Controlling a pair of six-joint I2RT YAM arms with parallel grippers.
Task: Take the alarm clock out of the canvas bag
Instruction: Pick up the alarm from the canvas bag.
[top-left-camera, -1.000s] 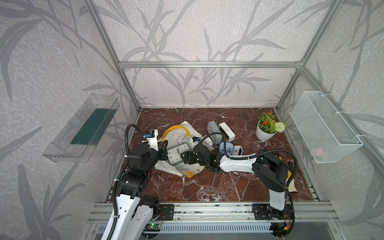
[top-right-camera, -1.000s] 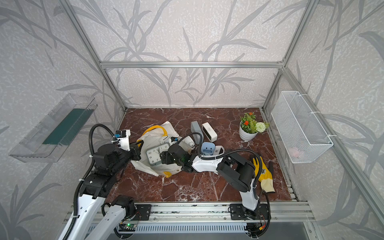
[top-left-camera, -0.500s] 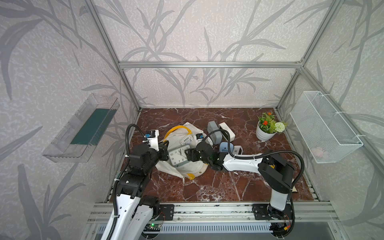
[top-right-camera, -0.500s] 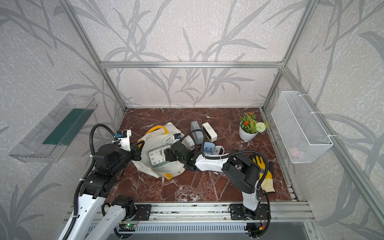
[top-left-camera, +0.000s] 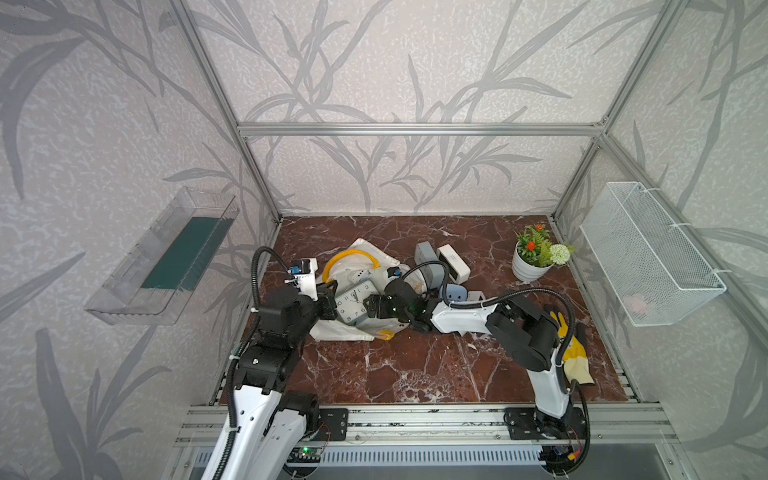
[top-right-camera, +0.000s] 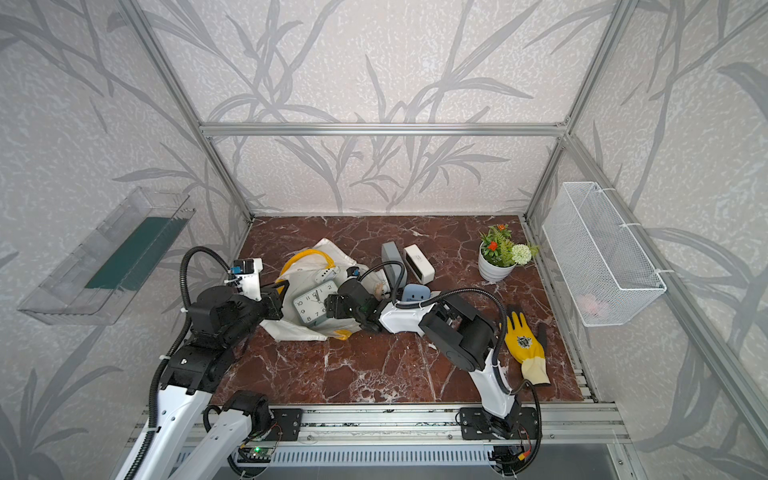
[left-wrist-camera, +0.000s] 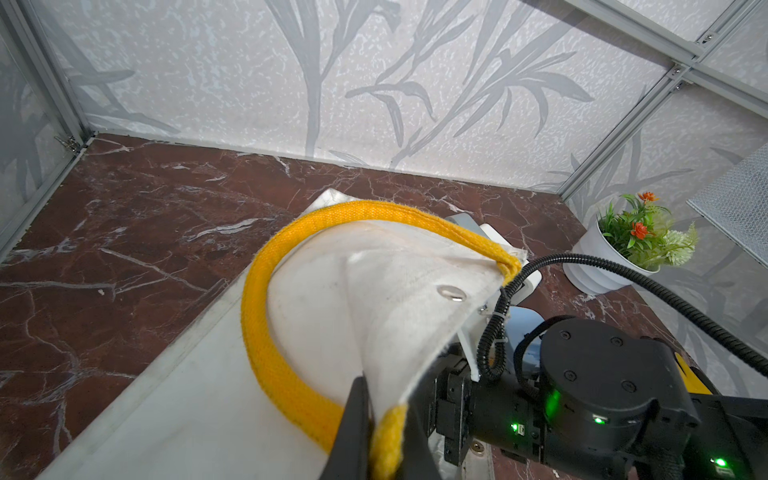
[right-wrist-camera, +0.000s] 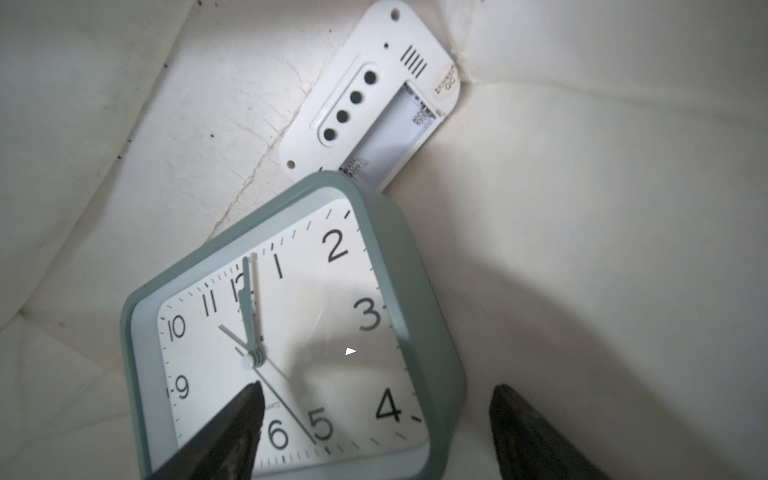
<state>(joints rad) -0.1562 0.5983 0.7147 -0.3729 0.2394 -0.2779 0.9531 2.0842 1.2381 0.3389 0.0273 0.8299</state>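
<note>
Two grippers share work: left gripper (left-wrist-camera: 384, 432) pinches the canvas bag (top-left-camera: 340, 330) rim; right gripper (right-wrist-camera: 378, 392) has just spread wide over the alarm clock (top-left-camera: 352, 301), inside the bag at centre-left. Grasp likely next.

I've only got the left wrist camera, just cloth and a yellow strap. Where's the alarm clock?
Observer: The alarm clock lies face up in the open mouth of the canvas bag.
Operator: Does the right gripper have it?
Observer: Not clamped. The right gripper is open; its jaws straddle one edge of the clock.
Operator: Anything else in there?
Observer: A flat white gadget lies in the bag too, next to the clock.
</note>
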